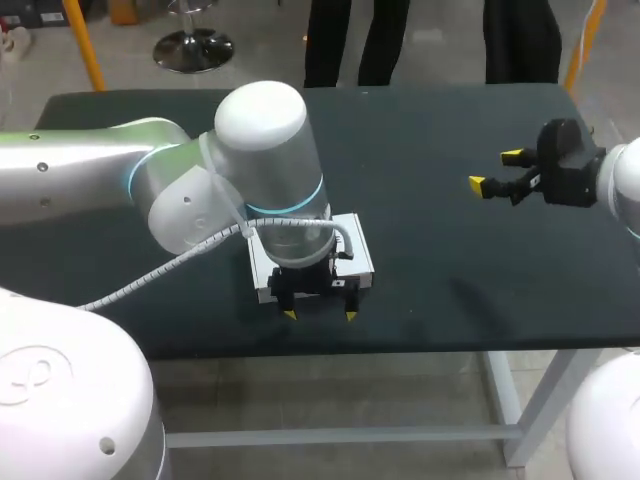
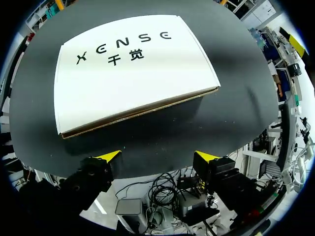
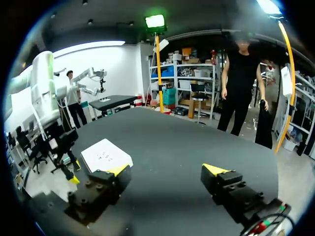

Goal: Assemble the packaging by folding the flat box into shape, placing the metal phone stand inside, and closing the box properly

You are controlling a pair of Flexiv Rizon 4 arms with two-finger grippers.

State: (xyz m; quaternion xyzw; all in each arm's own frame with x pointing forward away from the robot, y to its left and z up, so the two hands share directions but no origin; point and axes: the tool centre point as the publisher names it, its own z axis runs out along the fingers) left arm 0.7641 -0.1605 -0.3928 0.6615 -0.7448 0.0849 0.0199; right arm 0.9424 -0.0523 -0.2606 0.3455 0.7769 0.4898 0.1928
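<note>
Left claw (image 1: pixel 320 316), right claw (image 1: pixel 495 170): both splayed.

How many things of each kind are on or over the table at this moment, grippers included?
White box: 1
Grippers: 2 (left gripper, right gripper)
Total: 3

The dark surface (image 1: pixel 450 250) stands on a pale frame. A flat white box (image 2: pixel 133 73) lies directly on it, close to the near edge and left of the middle. Its printed top faces up, and one side shows a brown cardboard edge.
</note>
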